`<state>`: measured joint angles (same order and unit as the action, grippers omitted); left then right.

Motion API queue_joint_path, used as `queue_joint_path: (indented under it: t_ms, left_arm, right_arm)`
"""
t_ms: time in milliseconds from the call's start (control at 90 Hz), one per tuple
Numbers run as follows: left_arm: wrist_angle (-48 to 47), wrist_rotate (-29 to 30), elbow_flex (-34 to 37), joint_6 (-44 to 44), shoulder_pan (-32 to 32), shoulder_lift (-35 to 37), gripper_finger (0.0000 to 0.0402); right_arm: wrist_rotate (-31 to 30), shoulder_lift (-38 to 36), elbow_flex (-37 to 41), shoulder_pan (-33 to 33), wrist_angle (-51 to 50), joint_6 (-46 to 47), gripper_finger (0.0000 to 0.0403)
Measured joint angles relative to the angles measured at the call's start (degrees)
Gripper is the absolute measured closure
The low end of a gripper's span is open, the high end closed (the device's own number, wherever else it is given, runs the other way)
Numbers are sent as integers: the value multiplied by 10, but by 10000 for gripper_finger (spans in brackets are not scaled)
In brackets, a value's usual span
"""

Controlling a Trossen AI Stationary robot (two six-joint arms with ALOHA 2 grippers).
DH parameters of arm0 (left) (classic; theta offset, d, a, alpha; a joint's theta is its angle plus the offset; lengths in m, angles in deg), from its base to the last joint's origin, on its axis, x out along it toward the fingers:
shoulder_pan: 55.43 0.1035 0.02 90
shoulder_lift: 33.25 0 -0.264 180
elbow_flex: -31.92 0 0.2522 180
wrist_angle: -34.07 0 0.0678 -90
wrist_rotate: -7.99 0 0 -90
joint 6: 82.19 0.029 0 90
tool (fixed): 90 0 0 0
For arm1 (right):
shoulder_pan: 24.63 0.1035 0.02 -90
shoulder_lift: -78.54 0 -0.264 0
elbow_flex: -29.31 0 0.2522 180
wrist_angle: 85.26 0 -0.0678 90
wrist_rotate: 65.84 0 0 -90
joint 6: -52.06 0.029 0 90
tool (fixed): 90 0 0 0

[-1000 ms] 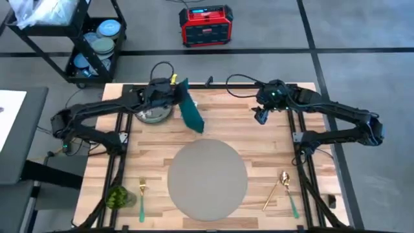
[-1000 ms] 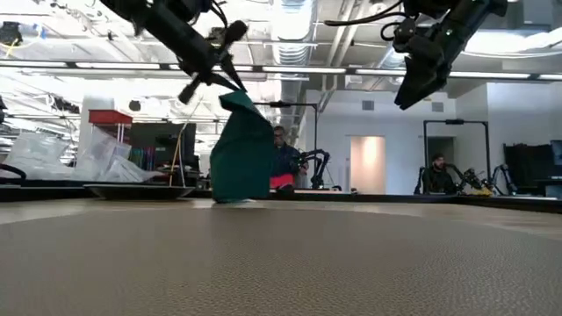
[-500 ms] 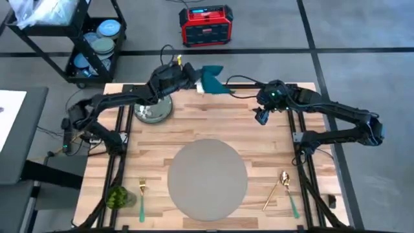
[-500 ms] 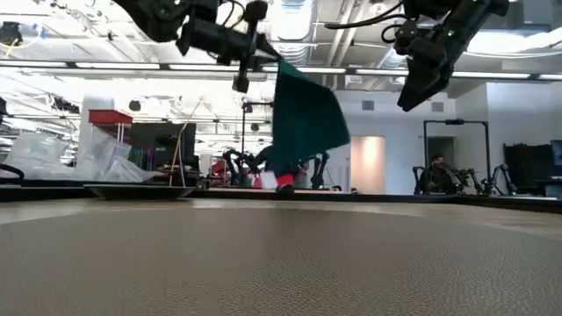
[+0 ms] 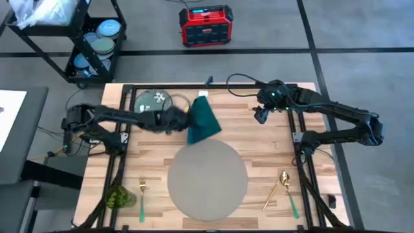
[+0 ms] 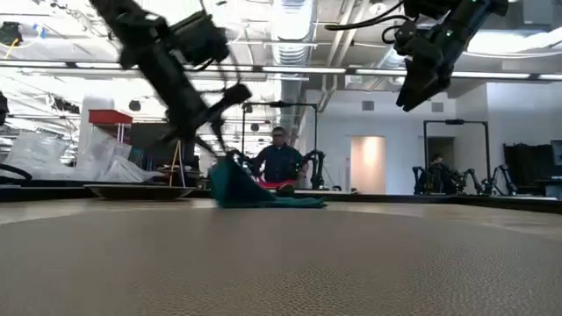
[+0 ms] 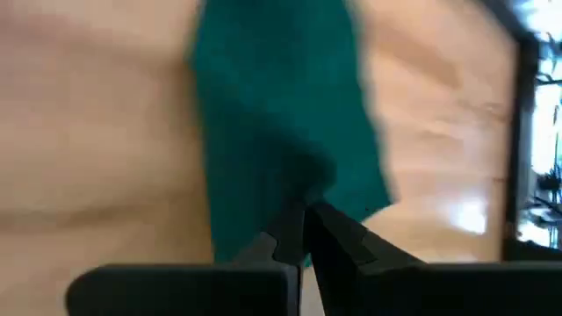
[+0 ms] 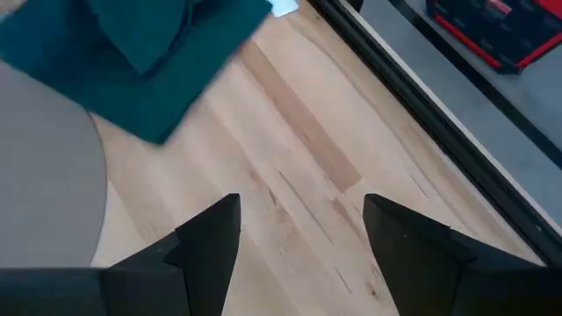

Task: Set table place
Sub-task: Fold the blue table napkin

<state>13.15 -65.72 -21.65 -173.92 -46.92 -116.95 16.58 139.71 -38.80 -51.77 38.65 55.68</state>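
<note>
Left gripper (image 5: 181, 120) pinched tight on a dark teal cloth napkin (image 5: 203, 121), fingers (image 7: 294, 233) closed on its edge. Napkin is soft and rumpled, lying in a heap on the table (image 5: 259, 139), just beyond the far edge of the placemat (image 5: 207, 178), slightly left of centre. In the low view the napkin (image 6: 255, 189) sits bunched on the surface with the left gripper (image 6: 230, 151) coming down onto it at a slant.

Right gripper (image 5: 261, 116) hangs above the far right part of the table, jaws spread wide, holding nothing; the right wrist view shows its fingers (image 8: 206, 237) apart over bare wood, the napkin (image 8: 140, 57) and placemat edge (image 8: 44, 193) farther off.

Table: light butcher-block planks, black metal rails. Placemat: large flat round, plain grey, fine pebbled texture, near-centre.

Green floral plate (image 5: 153, 101) round, at far left of table. Gold fork with green handle (image 5: 141, 197) left of placemat, gold spoon (image 5: 279, 187) right of it. Green glass (image 5: 118, 196) at near left corner.

Red box (image 5: 206, 24) on floor beyond table; label unreadable. A person (image 6: 279, 162) sits in the room behind.
</note>
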Motion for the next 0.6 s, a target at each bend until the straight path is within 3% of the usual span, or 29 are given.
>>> queue_joint_path:
  t_ms: [144, 311, 500, 600]
  left_arm:
    - [27, 23, 53, -78, -10, 0, 402]
    - [63, 33, 63, -140, 4, 0, 402]
    - [274, 40, 59, -74, 48, 1, 402]
    - [288, 44, 36, -45, 75, 1, 402]
  right_arm:
    - [0, 0, 0, 0, 12, 13, 172]
    - [0, 0, 0, 0, 11, 25, 172]
    - [0, 0, 0, 0, 10, 35, 172]
    - [0, 0, 0, 0, 10, 35, 172]
